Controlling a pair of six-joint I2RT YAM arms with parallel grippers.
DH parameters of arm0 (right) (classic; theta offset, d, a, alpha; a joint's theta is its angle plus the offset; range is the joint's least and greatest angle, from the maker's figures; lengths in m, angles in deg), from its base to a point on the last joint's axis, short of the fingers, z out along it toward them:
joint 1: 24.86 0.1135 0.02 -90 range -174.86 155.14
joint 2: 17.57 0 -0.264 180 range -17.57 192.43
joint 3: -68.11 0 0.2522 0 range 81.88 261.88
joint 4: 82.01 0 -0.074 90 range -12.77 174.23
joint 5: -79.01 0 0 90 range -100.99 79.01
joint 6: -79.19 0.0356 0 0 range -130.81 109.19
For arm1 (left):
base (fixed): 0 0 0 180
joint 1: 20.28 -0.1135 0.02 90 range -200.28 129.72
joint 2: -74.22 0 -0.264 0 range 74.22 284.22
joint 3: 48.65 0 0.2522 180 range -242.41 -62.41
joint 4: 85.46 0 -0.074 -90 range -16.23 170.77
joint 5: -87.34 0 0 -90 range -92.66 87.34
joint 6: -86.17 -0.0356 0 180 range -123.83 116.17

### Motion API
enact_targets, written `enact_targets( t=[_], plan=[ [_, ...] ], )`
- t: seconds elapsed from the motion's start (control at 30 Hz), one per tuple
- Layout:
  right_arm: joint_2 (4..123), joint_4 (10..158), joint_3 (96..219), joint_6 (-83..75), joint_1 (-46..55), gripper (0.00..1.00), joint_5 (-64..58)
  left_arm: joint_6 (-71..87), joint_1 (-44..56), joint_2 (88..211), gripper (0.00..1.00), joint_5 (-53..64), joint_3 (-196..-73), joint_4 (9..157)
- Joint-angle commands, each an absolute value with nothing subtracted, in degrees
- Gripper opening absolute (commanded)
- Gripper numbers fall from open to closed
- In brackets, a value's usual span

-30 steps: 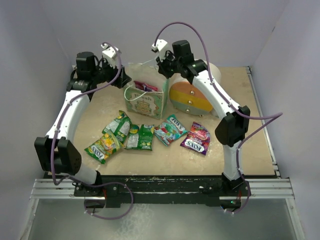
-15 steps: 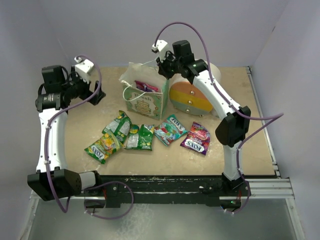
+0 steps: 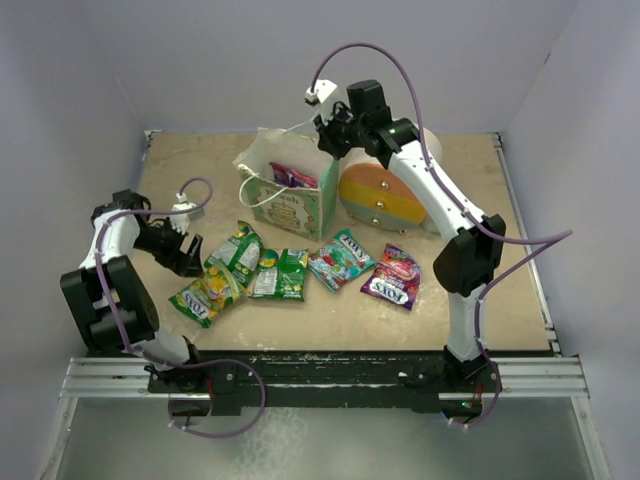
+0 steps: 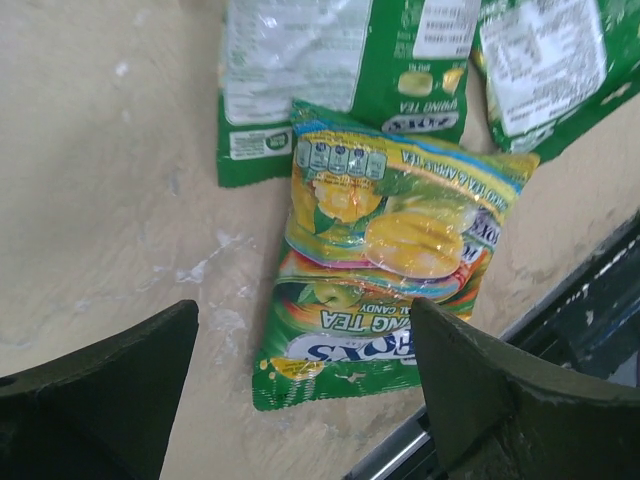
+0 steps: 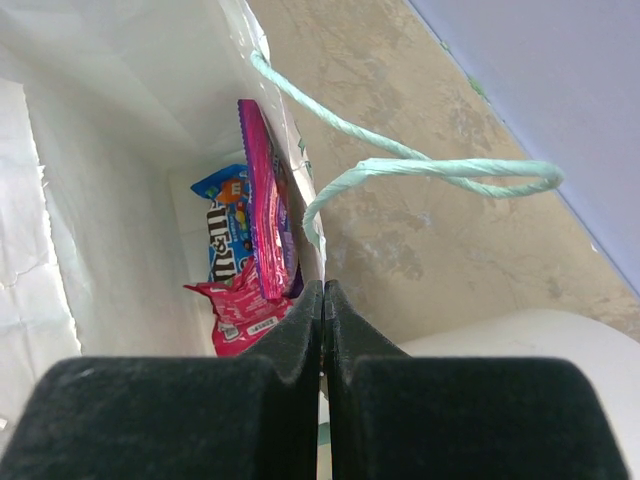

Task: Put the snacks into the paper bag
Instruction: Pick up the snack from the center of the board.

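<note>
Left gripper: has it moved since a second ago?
Yes. The left gripper has swung away from the paper bag toward the table's near-left, and is now open by the yellow-green packet at the row's left end.

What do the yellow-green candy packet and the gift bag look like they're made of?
Yellow-green packet: likely thin plastic film, glossy; it shows bright glare and crinkles. Gift bag: seemingly matte paper; its walls crease sharply without shine. Its handles look like twisted cord.
</note>
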State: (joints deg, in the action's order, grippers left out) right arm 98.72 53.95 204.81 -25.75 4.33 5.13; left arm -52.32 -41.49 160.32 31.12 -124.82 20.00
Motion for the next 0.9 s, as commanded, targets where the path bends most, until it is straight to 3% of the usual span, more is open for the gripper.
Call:
enact_targets(
  t=[0.0,0.37,0.87],
  plan=[
    [94.91,55.09,204.45,-24.96,4.45,0.00,6.50,-61.79,-42.07,163.19,0.89,33.15,-123.01,19.13],
    [95.23,55.22,203.54,-25.13,5.34,0.00,5.64,-66.14,-42.07,173.61,0.79,36.61,-120.60,19.21],
    [91.63,56.79,198.92,-25.87,6.55,0.00,3.70,-61.95,-42.07,171.22,0.46,41.12,-118.62,21.73]
  ],
)
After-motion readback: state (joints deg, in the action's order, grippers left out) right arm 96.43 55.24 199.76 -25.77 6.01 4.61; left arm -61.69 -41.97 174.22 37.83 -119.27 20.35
